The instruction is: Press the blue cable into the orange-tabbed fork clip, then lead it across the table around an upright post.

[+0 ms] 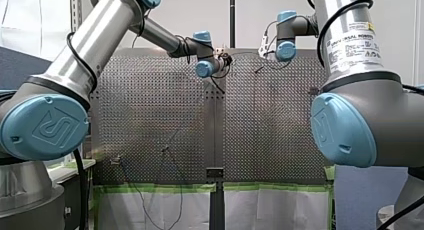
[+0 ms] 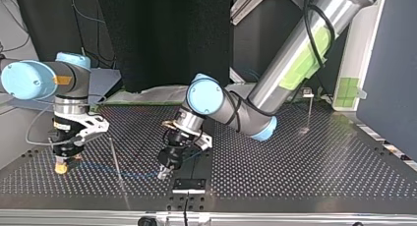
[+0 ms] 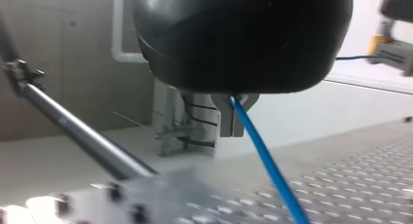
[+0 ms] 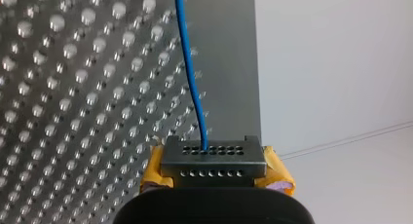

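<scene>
My left gripper (image 2: 163,173) and my right gripper (image 2: 61,165) are both held well above the perforated bench (image 2: 305,167), tips clear of its surface. In the top view the left one sits at about 3 o'clock from the right one. The blue cable (image 2: 98,170) runs well above the bench between them.

In the left wrist view, the black gripper's metal jaws are pressed together on the cable, which leaves the tips and slants away down toward the bench. In the right wrist view, the jaws with yellow pads (image 4: 155,168) are apart, gripping a grey metal block. The cable comes out of the block and runs straight ahead over the holes.

A thin upright post (image 2: 116,159) stands between the two grippers in the top view. The cable crosses it, but I cannot tell on which side. A second post (image 2: 310,110) stands well apart, at about 2 o'clock from the left gripper, near the far edge.
</scene>
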`<state>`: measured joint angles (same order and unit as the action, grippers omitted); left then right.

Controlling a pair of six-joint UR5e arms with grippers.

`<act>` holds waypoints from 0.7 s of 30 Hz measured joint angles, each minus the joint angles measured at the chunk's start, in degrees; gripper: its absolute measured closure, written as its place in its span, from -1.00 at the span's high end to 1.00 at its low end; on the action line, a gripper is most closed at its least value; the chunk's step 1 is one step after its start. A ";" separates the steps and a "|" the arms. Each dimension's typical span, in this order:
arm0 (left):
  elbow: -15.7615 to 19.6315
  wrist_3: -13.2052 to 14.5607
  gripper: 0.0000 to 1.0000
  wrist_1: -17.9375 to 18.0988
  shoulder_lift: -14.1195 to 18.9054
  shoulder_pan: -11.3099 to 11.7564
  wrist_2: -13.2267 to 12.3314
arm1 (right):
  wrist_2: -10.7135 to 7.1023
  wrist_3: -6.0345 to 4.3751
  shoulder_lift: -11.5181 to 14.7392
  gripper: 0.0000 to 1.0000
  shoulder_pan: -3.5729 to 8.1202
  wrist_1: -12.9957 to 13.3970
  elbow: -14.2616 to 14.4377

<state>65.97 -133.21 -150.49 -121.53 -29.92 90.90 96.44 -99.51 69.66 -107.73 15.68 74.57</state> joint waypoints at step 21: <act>-0.87 2.83 -1.00 -0.69 -4.17 -0.84 -0.06 | 0.05 0.32 -2.44 -1.00 3.28 -0.49 3.48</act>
<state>65.10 -130.38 -151.18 -125.70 -30.76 90.84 96.50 -99.19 67.22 -104.44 15.19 78.05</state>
